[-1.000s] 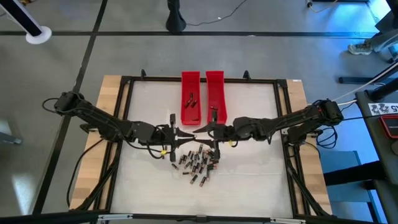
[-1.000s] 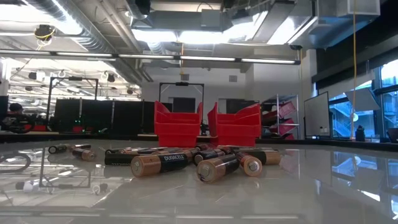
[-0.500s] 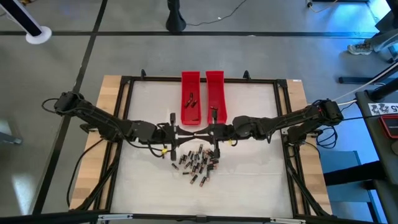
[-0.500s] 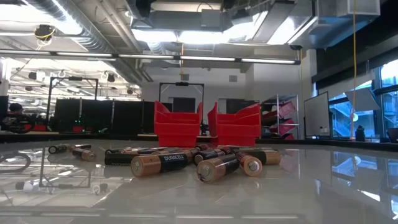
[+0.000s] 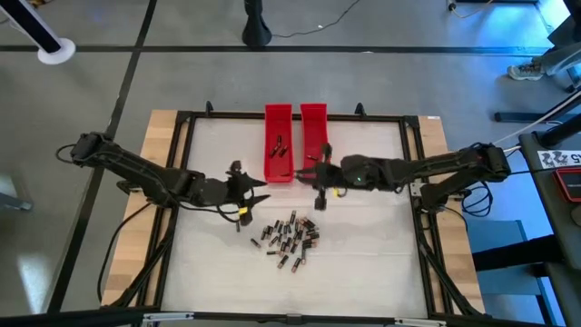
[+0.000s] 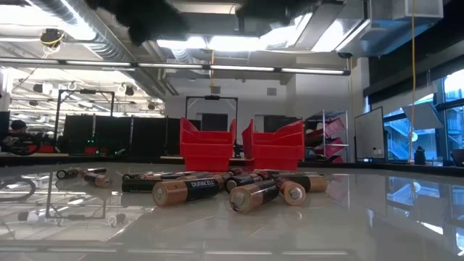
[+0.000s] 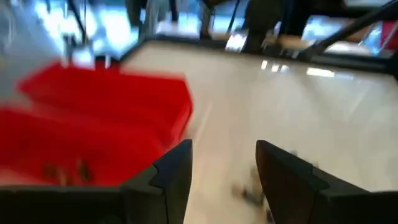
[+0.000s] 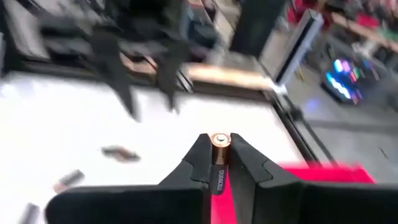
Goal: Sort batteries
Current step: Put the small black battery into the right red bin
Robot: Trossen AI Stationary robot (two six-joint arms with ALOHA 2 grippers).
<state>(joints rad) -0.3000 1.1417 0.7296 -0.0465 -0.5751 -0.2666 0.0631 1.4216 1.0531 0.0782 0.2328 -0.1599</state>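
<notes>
A loose heap of batteries (image 5: 289, 241) lies on the white table, near the middle; it fills the foreground of the low view (image 6: 217, 190). Two long red trays (image 5: 279, 143) (image 5: 314, 136) stand side by side at the far middle, and the left one holds a few batteries (image 5: 277, 145). My right gripper (image 5: 315, 171) hangs over the right tray's near end, shut on one battery (image 8: 219, 163). My left gripper (image 5: 261, 188) hovers left of the left tray's near end. It is open (image 7: 224, 158), with nothing between its fingers. My right gripper pinches the battery's dark body (image 8: 219, 177) between its two fingers. The battery lies along the fingers, with its coppery end (image 8: 219, 140) sticking out past the tips. The fingers come from the table's right, slanting slightly down. The battery is lifted clear of the table.
A black frame (image 5: 186, 163) runs round the white table, with wooden edges outside it. Bare table lies between the heap and the trays and on both sides of the heap. The left tray (image 7: 93, 124) is close in front of my left gripper.
The two grippers came together above the table between the trays and the heap, then drew apart. My left gripper has pulled back toward the table's left edge. My right gripper has gone toward the far edge, up to the right tray's near end.
</notes>
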